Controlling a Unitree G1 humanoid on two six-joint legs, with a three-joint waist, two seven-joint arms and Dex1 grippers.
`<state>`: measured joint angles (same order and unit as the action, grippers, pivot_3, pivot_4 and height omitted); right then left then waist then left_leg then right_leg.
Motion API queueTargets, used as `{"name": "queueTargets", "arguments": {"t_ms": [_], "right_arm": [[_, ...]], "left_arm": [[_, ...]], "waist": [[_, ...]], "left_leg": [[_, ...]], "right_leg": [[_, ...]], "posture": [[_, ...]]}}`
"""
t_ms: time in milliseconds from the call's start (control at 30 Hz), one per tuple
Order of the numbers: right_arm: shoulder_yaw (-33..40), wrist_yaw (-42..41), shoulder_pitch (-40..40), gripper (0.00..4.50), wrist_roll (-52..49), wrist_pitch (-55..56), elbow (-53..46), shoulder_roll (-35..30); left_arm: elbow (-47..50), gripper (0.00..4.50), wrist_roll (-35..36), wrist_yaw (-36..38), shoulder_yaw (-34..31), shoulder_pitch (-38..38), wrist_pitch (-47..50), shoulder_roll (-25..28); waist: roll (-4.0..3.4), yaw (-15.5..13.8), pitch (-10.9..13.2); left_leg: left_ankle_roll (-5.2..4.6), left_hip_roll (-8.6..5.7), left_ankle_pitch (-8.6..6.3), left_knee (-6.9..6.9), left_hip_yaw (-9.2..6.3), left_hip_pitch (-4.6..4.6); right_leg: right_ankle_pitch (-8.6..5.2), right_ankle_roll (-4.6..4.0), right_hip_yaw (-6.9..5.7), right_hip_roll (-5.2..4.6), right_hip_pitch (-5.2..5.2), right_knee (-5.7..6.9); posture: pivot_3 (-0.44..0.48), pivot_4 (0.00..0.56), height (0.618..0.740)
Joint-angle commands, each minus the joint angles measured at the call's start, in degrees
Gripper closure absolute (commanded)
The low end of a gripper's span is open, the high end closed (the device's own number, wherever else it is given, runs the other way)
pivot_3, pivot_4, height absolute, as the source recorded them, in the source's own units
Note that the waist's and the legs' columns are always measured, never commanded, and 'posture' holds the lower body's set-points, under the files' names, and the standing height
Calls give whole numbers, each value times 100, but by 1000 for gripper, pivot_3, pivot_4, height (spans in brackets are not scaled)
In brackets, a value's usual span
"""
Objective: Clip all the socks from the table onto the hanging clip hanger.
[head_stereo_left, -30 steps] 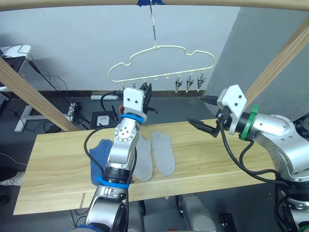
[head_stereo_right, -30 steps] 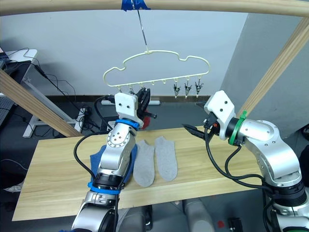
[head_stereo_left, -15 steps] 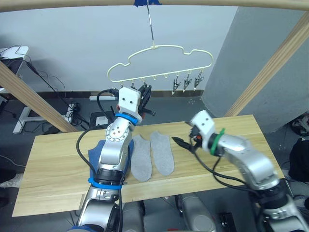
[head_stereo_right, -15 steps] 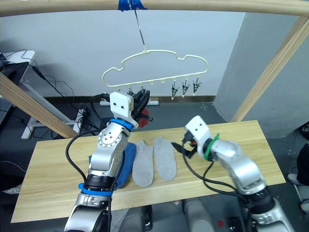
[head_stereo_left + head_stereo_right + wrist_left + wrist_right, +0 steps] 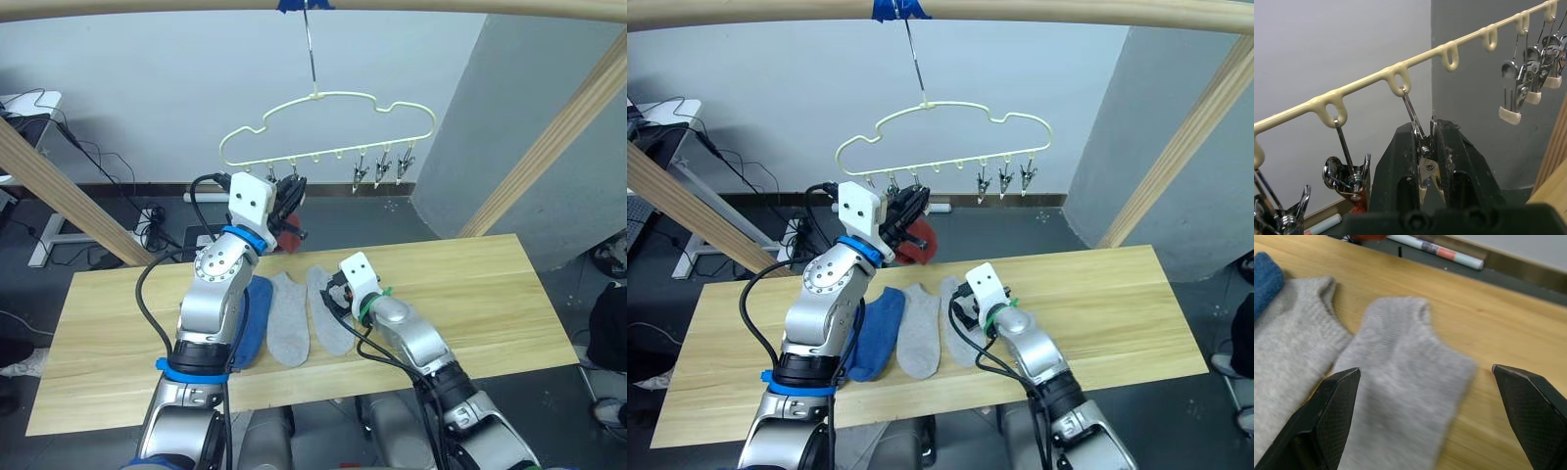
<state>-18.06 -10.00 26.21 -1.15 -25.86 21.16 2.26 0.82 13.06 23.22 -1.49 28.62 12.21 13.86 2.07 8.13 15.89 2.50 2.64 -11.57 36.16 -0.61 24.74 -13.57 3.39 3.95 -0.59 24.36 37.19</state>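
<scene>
Right gripper low over the tabletop, fingers spread wide, the right-hand light grey sock lying flat directly between and below them. Second grey sock just left of it, touching; blue sock further left. Left gripper raised at the clip hanger, fingers pressed on a metal clip hanging from one loop. A brick red sock hangs beside that gripper. Three more clips bunched at the hanger's right end, well apart from both grippers
</scene>
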Motion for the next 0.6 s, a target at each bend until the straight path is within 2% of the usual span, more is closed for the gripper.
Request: {"name": "queueTargets", "arguments": {"t_ms": [33,333,400,600], "right_arm": [[154,59,292,0,99,562,593,174],[529,58,1006,0,136,1445,2215,475],[573,31,1091,548,157,1536,2419,500],[567,-127,1047,2628,302,1656,2472,477]], "left_arm": [[322,4279,67,36,-33,-20,17,35],[443,4279,100,69,-55,-116,117,96],[470,4279,110,75,-56,-131,138,105],[529,4279,193,118,-72,-163,205,105]], "waist": [[0,-1,0],[0,-5,0],[0,-7,0],[-1,-11,-1]], "left_leg": [[0,0,0,0,0,0],[0,1,0,-2,0,0],[0,1,0,-1,-1,0],[0,1,0,-1,-1,0]], "right_leg": [[0,0,0,0,0,0],[15,-25,-1,0,0,0],[15,-25,-2,0,0,1],[16,-26,-1,0,-1,2]], "posture": [[-206,287,740],[-181,271,740],[-181,271,740],[-181,265,740]]}}
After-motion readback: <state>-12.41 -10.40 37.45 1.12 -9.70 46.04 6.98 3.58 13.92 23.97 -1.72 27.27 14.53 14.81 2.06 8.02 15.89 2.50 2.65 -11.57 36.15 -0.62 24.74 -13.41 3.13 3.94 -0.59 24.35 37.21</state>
